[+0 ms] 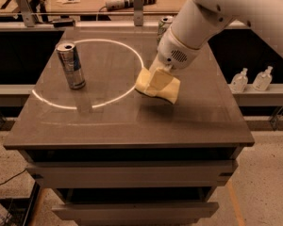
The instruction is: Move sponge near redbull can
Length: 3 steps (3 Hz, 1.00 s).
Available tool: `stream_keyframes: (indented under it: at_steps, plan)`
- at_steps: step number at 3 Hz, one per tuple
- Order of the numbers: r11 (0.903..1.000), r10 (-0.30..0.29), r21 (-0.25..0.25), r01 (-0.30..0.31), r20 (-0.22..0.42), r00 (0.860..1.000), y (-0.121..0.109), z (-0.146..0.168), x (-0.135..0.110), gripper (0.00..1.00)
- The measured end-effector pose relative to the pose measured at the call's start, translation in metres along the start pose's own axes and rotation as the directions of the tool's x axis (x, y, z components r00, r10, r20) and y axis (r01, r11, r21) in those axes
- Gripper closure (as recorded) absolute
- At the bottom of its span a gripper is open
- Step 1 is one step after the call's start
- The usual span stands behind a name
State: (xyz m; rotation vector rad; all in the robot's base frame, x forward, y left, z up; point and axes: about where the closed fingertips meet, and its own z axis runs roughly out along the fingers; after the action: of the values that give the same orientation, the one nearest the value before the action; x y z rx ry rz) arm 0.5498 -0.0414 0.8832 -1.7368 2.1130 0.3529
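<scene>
Dim warm light, ring glare on table (pixel 108 124), pincer (pixel 156 75) gripping sponge (pixel 164 89)

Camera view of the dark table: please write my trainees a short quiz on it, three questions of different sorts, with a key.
1. True or false: the pale yellow foam sponge touches the slim silver and blue redbull can.
2. The gripper, over the dark table right of its middle, is shut on: A) the sponge B) the redbull can C) nothing.
3. Fill in: in the picture, the redbull can stands to the sponge's ____.
Key: 1 false; 2 A; 3 left.
</scene>
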Motion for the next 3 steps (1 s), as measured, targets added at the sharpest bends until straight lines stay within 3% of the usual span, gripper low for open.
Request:
stream_keyframes:
  at_steps: [1, 3]
  plan:
    - [0.9975, 0.06, -0.047, -0.054, 0.15, 0.987, 0.009, 0.001, -0.043, 1.0]
    - [0.9974, 0.044, -0.069, -0.022, 0.335, 0.941, 0.022, 0.007, -0.125, 1.0]
